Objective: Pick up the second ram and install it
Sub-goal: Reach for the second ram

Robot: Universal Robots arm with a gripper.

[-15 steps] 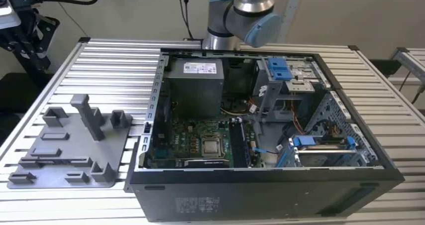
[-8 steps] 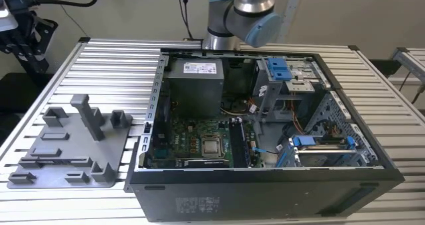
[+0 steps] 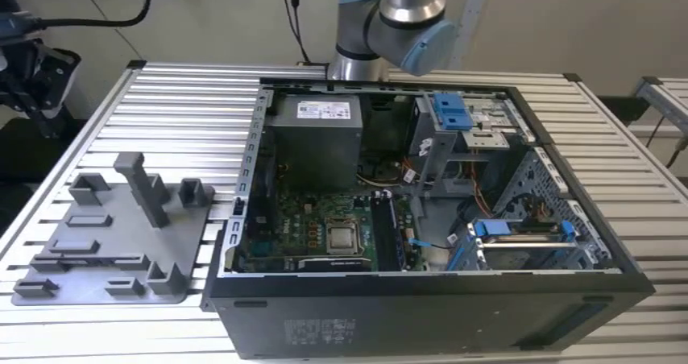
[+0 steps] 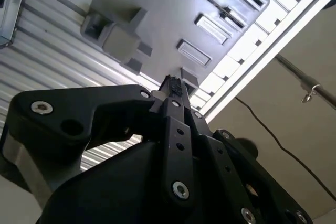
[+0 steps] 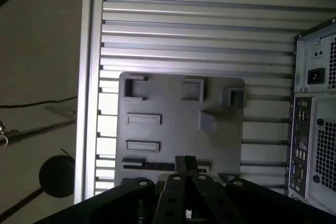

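Note:
In the first wrist view a thin dark strip point(image 5: 149, 166) stands on edge in the long holder of the grey fixture plate point(image 5: 220, 129); it looks like the second ram. One end of it is hidden behind my fingertips. My gripper point(image 5: 185, 161) hangs well above the plate with its two black fingers pressed together and nothing seen between them. In the second wrist view the shut gripper point(image 4: 172, 84) points down at the same plate point(image 4: 157, 19). The exterior view has the plate point(image 3: 118, 243) at its left, on the slatted table.
An open computer case point(image 3: 430, 308) lies in the middle of the slatted table point(image 3: 183, 98), its motherboard point(image 3: 312, 227) facing up with a silver processor point(image 3: 343, 237) and dark memory slots point(image 3: 384, 225). The arm's base point(image 3: 392, 26) stands behind the case. The table's edge point(image 5: 86, 103) runs beside the plate.

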